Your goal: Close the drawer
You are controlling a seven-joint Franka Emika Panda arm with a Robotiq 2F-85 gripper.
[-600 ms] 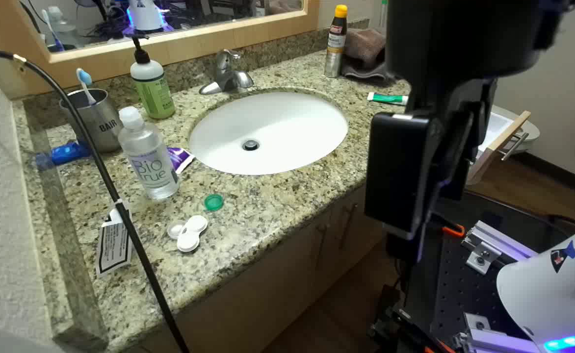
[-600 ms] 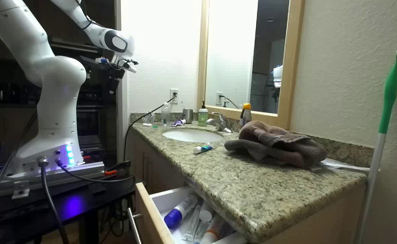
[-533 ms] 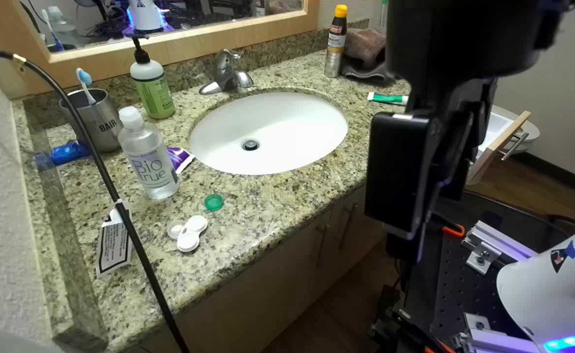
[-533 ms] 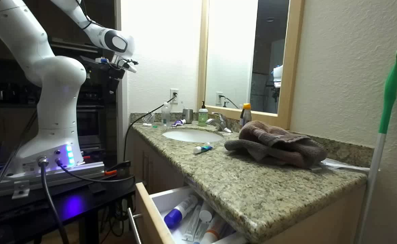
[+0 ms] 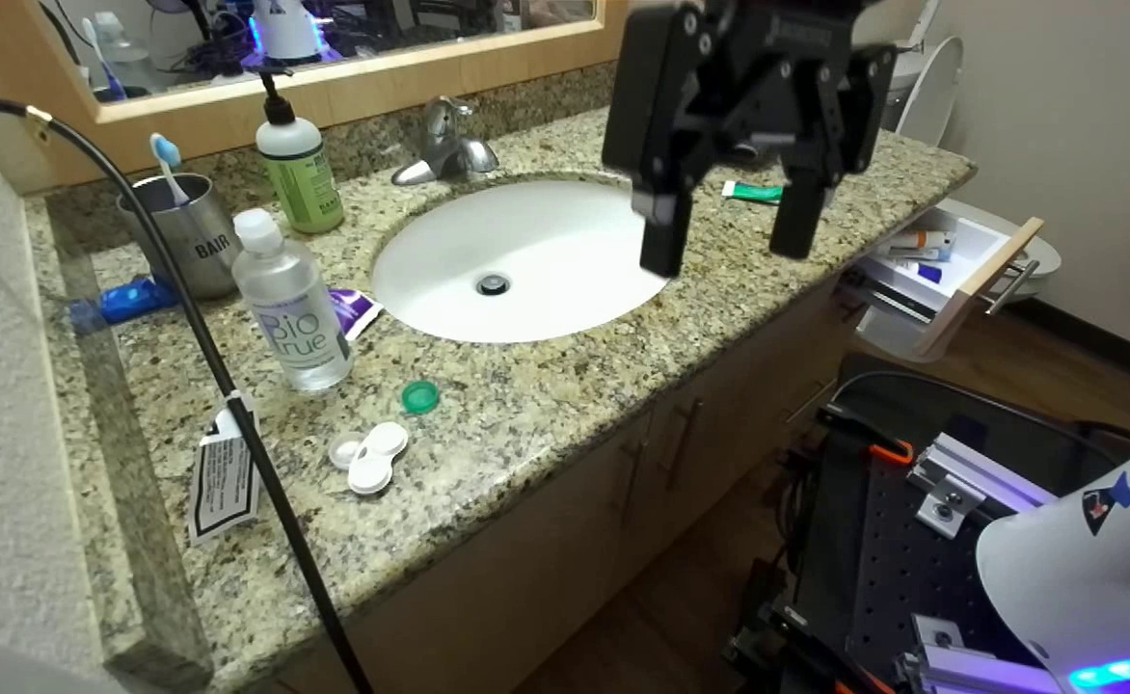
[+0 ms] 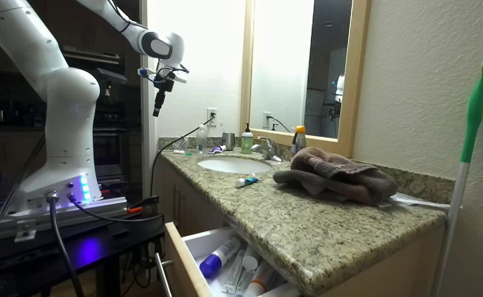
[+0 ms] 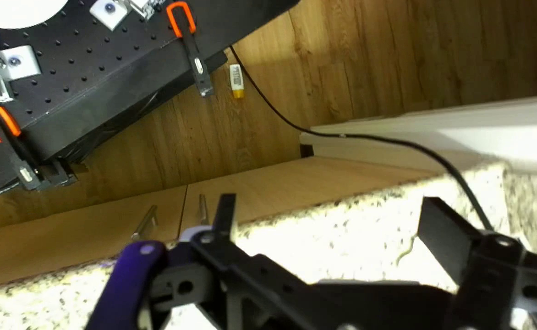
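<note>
In an exterior view, my Robotiq gripper (image 5: 730,239), fingers (image 5: 796,222) spread and holding nothing, hangs above the granite countertop (image 5: 546,414); the drawer (image 5: 989,270) juts out well apart from it, beyond the sink (image 5: 449,280). A low sweep that way could, I judge, catch the green-and-white tube (image 5: 754,193). A steel BAIR tumbler (image 5: 203,246) holds a blue-and-white toothbrush (image 5: 168,164).

In an exterior view, the drawer's bar handle (image 6: 162,273) stands near my black robot table (image 6: 95,247); tight room there could cramp my reach and skew the push. Inside lie a blue-capped tube (image 6: 221,256) and an orange-banded tube (image 6: 260,284), among others; one riding up could jam the drawer.

In the wrist view, cabinet doors (image 7: 259,188) show but no drawer, so I risk misjudging the approach; a black cable (image 7: 415,145), its depth unclear, could snag a finger.
</note>
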